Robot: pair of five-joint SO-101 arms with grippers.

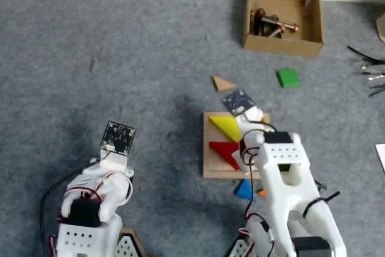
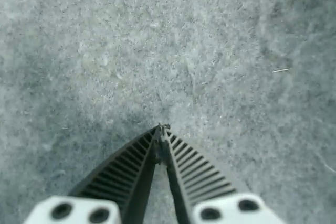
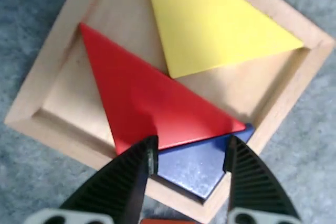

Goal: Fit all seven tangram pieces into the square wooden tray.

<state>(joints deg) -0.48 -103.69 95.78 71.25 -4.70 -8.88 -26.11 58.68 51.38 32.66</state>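
The square wooden tray lies right of centre, and my right arm stands over its right half. It holds a yellow triangle and a red triangle. In the right wrist view the yellow triangle and red triangle lie flat in the tray. A dark blue piece sits in the near corner, partly under the red one's edge. My right gripper hangs open just above it, a finger on each side. My left gripper is shut over bare grey carpet, far left of the tray.
Loose pieces lie around the tray: a tan triangle and a green square beyond it, a blue piece and an orange piece at its near edge. A cardboard box with metal parts stands at the back right.
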